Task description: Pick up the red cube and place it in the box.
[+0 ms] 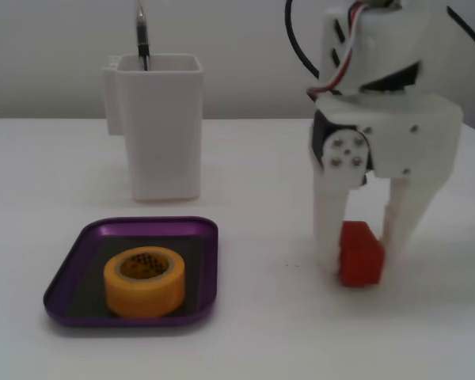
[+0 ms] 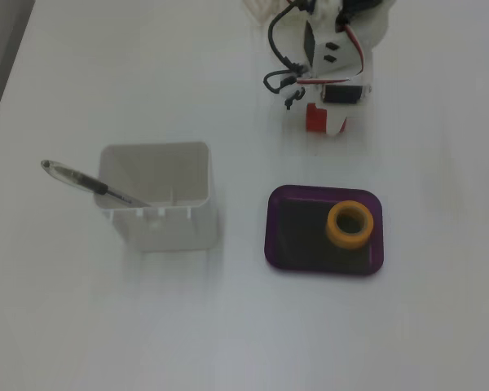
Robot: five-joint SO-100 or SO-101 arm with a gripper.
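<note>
The red cube [image 1: 359, 255] sits at table level on the right in a fixed view, slightly tilted, between the two white fingers of my gripper [image 1: 361, 265]. The fingers press against its left and right sides, so the gripper is shut on it. In the other fixed view, the cube [image 2: 314, 119] peeks out beside the gripper [image 2: 328, 127] near the top. The box, a shallow purple tray [image 1: 85, 252], lies to the lower left and holds a yellow tape roll [image 1: 144, 281]. The tray [image 2: 282, 236] lies below the gripper in the other fixed view.
A tall white square container [image 1: 160, 127] with a pen [image 1: 142, 36] in it stands behind the tray; in the other fixed view the container [image 2: 156, 199] is left of the tray. The tape roll [image 2: 350, 224] fills the tray's right part. The arm's cables [image 2: 281, 77] hang near the gripper.
</note>
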